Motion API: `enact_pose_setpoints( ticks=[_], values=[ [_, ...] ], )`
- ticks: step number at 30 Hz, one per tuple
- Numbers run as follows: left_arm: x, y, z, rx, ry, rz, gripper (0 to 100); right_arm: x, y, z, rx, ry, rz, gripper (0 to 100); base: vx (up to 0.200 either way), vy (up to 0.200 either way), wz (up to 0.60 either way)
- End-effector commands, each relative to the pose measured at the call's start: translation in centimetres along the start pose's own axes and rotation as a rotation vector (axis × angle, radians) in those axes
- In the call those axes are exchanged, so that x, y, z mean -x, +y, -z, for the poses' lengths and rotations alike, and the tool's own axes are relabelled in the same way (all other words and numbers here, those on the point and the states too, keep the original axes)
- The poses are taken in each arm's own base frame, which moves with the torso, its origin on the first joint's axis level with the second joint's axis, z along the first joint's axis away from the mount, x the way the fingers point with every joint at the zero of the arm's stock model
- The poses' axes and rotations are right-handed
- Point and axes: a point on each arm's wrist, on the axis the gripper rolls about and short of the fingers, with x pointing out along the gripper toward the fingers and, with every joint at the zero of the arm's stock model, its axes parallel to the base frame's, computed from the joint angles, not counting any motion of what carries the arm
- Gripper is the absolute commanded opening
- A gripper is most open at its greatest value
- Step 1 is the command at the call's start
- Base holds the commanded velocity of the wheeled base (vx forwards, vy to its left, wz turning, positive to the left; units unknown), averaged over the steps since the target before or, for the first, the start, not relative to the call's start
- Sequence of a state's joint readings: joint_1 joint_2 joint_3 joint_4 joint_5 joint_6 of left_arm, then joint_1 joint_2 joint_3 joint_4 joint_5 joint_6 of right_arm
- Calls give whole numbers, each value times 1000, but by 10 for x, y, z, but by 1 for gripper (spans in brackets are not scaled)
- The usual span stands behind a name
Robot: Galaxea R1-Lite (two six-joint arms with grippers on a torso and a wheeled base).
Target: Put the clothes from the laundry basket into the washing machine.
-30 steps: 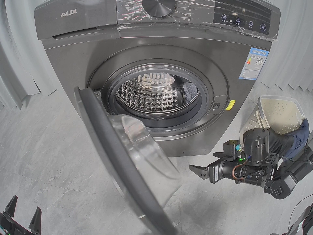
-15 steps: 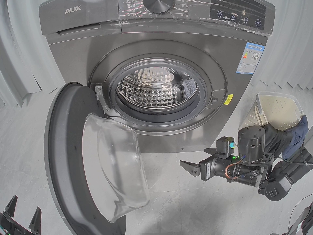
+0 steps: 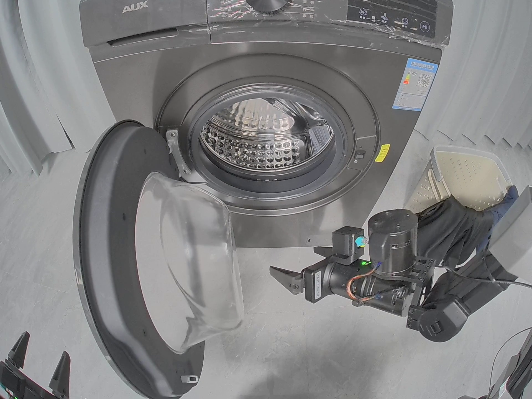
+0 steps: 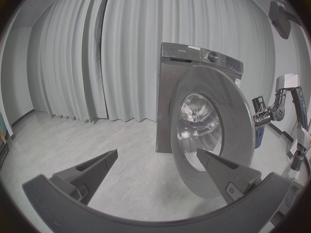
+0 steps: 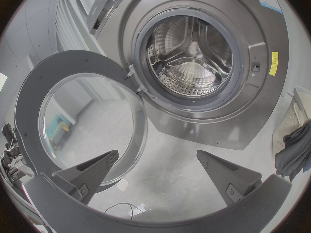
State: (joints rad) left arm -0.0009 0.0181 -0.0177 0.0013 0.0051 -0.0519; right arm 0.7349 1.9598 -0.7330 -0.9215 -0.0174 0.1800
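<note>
The grey washing machine (image 3: 266, 112) stands with its round door (image 3: 127, 250) swung wide to the left, baring the steel drum (image 3: 266, 134). Nothing lies in the drum (image 5: 191, 55). A cream laundry basket (image 3: 471, 173) stands to the machine's right, and dark clothes (image 3: 454, 228) hang over its near rim. My right gripper (image 3: 299, 264) is open and holds nothing. It is well above the floor, below the door opening and left of the basket. My left gripper (image 3: 43, 347) is open at the near left, facing the door's outer side (image 4: 233, 114).
The open door (image 5: 64, 81) takes up the floor left of the opening. Pale curtains (image 3: 39, 84) hang behind and beside the machine. Bare grey floor (image 3: 310, 350) lies between the door and the basket (image 5: 296, 114), where the clothes (image 5: 293, 152) hang.
The door has swung from half open to wide open at the left. My right gripper has moved left, away from the basket. The head view has shifted too.
</note>
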Motion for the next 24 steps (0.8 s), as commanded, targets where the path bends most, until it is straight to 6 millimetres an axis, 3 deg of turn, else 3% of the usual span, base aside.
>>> enact_pose_setpoints(
  ticks=[1,8,13,16,20,24],
  values=[
    [-1,0,5,0,7,-1,100,-17,11,10,10,18,-30,100,0,0,0],
    [0,0,5,2,6,-1,100,-47,28,18,13,-47,-75,100,0,0,0],
    [0,0,4,2,4,1,100,-53,39,9,9,-89,-103,100,0,0,0],
    [0,0,5,2,6,1,100,-52,47,-8,1,-199,-147,100,0,0,0],
    [0,0,5,2,7,-1,100,-53,42,-15,-17,-227,-139,100,0,0,0],
    [0,0,4,2,4,1,100,-58,32,-8,-20,-190,-99,100,0,0,0]
  ],
)
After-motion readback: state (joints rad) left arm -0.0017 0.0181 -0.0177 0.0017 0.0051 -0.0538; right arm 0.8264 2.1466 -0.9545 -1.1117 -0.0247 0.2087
